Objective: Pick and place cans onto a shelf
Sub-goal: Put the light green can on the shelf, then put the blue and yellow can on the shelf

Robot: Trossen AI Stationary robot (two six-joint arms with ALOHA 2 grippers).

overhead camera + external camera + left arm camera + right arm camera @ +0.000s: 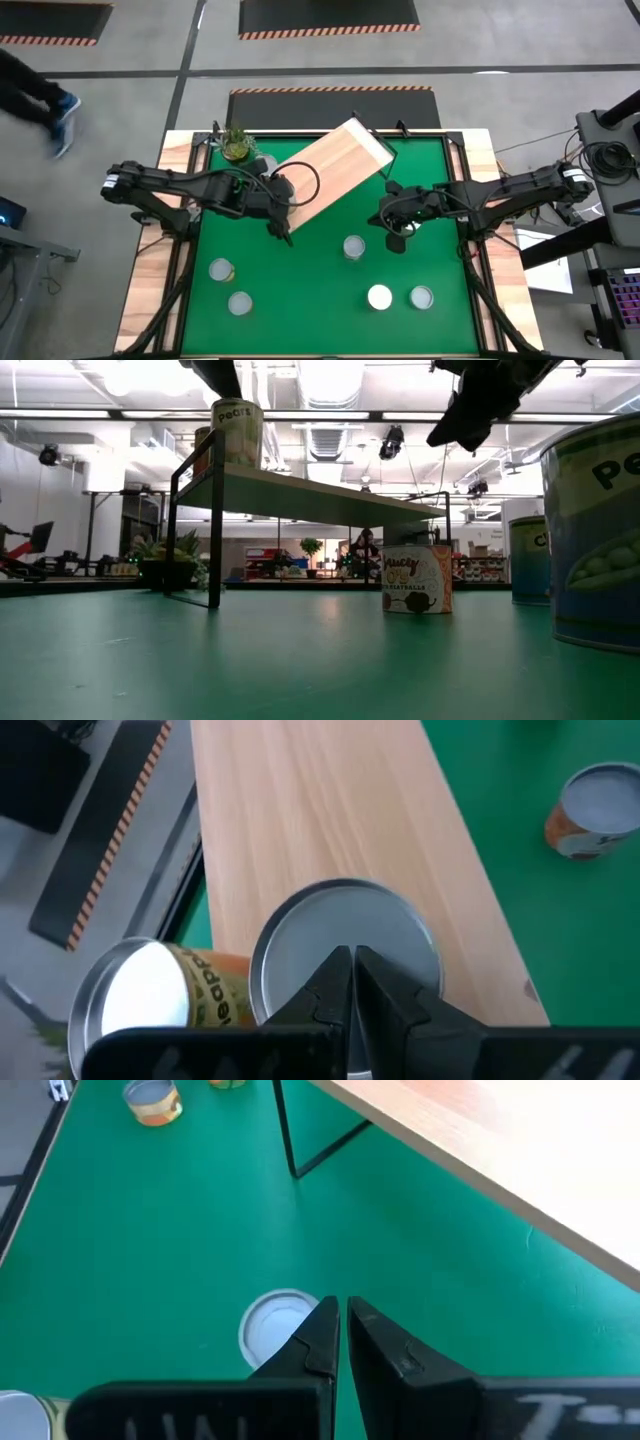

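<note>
Over the near end of the light-wood rectangular shelf on its thin black metal frame, the left gripper hovers with its two dark fingers pressed together and nothing between them, right above a short tin with a shiny silver lid that stands on the board. Just beside that tin, at the board's edge, stands a second can with a yellowish label, upright. Across the green table mat, the right gripper hangs off the shelf's other long side, fingers closed and empty too, above a white-topped can standing on the mat. Four more cans dot the mat's front half: two near the left edge and two toward the front right corner. A small green potted plant sits at the back left corner.
</note>
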